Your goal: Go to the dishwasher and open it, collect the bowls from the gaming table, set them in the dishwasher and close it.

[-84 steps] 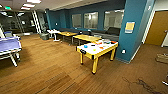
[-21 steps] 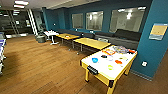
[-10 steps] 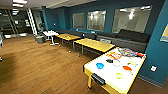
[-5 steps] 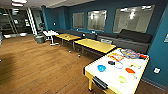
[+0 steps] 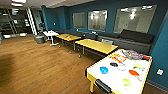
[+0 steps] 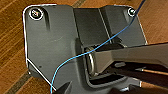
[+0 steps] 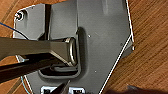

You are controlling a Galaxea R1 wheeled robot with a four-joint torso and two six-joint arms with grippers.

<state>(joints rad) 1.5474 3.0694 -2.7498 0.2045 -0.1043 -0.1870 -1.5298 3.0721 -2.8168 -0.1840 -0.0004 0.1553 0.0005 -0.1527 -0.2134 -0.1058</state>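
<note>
In the head view, wooden plank flooring (image 5: 37,65) fills the left and middle of the room, running back to a dim doorway area with a grey bin (image 5: 39,39) standing near a small white table (image 5: 50,33). Just right of these, along the blue wall (image 5: 61,15), two plain wooden-topped tables (image 5: 96,45) stand in a row, one behind the other, in front of a long dark bench sofa (image 5: 135,37) set under three pale windows (image 5: 97,20). At the lower right stands the gaming table (image 5: 100,65), white-topped with a yellow rim and a red marking near its far end. On its top lie the bowls, well apart from one another: a blue bowl (image 5: 104,70) nearest the left rim, a black bowl (image 5: 113,64) just beyond it, a red-orange bowl (image 5: 133,72) further right, a green bowl (image 5: 126,82) nearer the camera, and a pale yellow bowl (image 5: 138,66) toward the right rim. Some coloured clutter sits at the table's far end, too blurred to name. Both wrist views look down on the same wooden floor past the robot's own dark plate; whether either gripper is open or closed cannot be made out.
</note>
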